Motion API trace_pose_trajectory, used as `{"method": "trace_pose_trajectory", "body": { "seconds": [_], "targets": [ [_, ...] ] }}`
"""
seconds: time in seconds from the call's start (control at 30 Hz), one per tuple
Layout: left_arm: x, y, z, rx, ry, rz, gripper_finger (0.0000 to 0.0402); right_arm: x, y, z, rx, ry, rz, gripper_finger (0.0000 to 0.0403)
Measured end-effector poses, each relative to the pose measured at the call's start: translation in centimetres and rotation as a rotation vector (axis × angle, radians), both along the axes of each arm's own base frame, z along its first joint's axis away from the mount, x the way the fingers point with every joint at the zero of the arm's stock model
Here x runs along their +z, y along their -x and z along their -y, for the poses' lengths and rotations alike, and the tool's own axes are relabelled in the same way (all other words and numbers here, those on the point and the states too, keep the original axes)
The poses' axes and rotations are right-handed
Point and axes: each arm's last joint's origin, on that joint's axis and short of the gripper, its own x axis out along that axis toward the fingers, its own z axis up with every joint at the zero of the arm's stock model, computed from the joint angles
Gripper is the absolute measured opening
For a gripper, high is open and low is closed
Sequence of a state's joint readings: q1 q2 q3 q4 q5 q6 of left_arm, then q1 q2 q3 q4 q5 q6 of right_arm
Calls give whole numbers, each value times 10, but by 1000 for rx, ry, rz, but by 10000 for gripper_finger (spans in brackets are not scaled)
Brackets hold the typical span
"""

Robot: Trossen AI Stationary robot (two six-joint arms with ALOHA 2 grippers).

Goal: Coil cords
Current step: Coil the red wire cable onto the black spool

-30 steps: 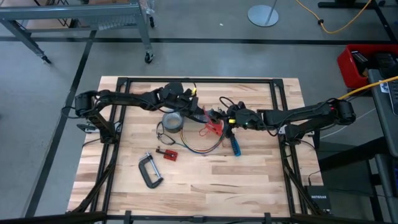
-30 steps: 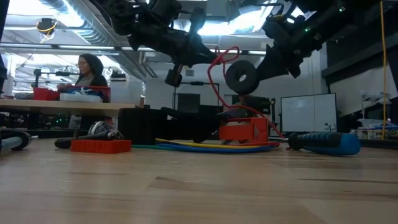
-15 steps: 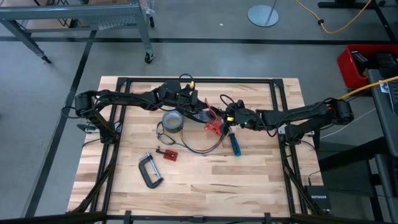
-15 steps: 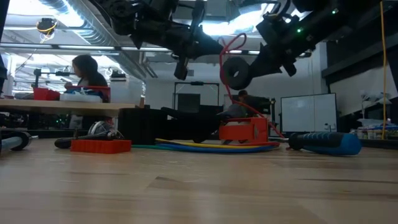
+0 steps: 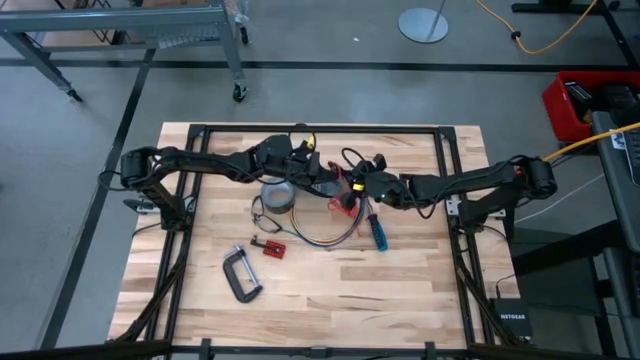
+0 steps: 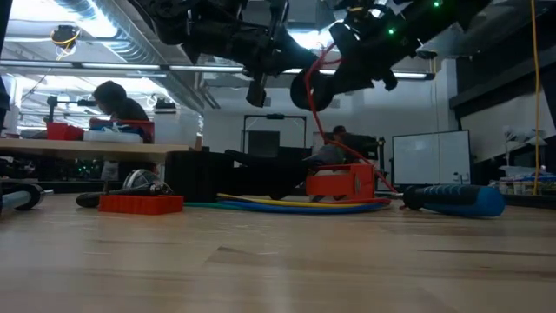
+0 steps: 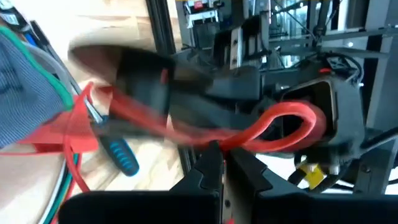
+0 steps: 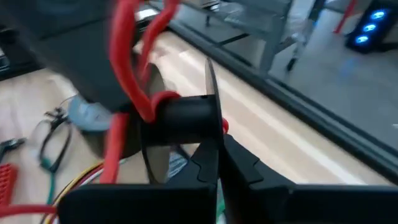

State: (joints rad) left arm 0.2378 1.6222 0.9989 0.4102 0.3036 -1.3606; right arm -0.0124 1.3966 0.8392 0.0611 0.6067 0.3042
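Note:
A red cord (image 6: 323, 130) runs from a red plastic piece (image 6: 340, 183) on the table up to a black spool (image 6: 309, 90) held in the air by my right gripper (image 8: 214, 163), which is shut on it. My left gripper (image 7: 224, 163) is shut on the same red cord just left of the spool, also in the air (image 5: 322, 183). The longer cord of yellow, green and blue strands (image 5: 322, 234) lies in a loose coil on the table below them. My left gripper pinches the red cord (image 7: 244, 138) between its two fingertips, at a loop of it close to the spool. The cord is lifted clear there and runs on down to the red piece. My right gripper pinches the thin edge of the spool's round flange (image 8: 209, 99) between its two fingers. The spool is lifted clear, with the red cord (image 8: 144, 102) wound round its core.
A grey tape roll (image 5: 277, 193) stands left of the coil. A blue-handled screwdriver (image 5: 376, 231) lies to its right. A small red part (image 5: 270, 247) and a black C-clamp (image 5: 241, 275) lie nearer the front. A person sits in the room behind (image 6: 111, 97).
My right gripper has carried the spool up and toward the table's left, closer to my left gripper. My left gripper has risen a little with the red cord. The cord's loop between them has grown narrower and stands higher.

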Motion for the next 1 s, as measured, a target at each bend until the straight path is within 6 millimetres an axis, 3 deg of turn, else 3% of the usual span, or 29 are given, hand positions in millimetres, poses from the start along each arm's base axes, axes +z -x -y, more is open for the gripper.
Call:
{"method": "trace_pose_trajectory", "body": {
  "seconds": [0.33,0.73,1.0],
  "targets": [
    [-1,-4,24,-95,-54,-3,0,24,-3,10,-73,46,49,4],
    [-7,-4,32,-96,-196,-59,0,56,-11,11,-82,50,153,4],
    [-11,-3,30,-38,-384,-111,0,79,-15,10,-39,74,186,4]
  ]
}}
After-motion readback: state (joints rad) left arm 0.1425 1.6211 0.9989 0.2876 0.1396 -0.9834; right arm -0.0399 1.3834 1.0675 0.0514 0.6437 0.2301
